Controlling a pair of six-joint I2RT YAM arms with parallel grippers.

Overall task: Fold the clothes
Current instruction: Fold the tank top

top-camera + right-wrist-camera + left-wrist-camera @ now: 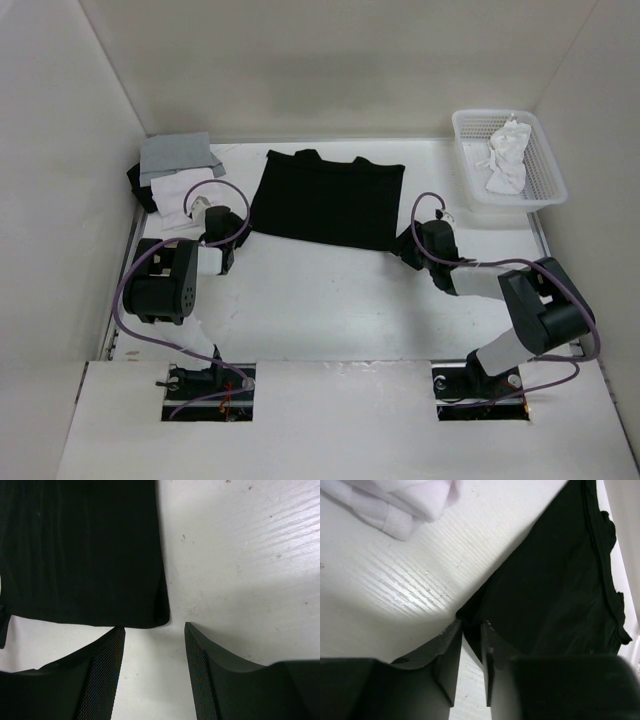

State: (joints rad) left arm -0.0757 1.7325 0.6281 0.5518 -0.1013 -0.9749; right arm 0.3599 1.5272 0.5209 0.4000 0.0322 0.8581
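Two near corners are the places to pinch—the black top [325,200] looks thin, limp, light. Right jaws gape empty; left jaws nearly closed at its corner—grip unclear.

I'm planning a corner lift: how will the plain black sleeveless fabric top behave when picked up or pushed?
The black sleeveless top lies flat against the white table, so it will probably droop limply from any pinched corner. Its wavy edge suggests thin, light fabric, likely to bunch rather than slide when pushed.
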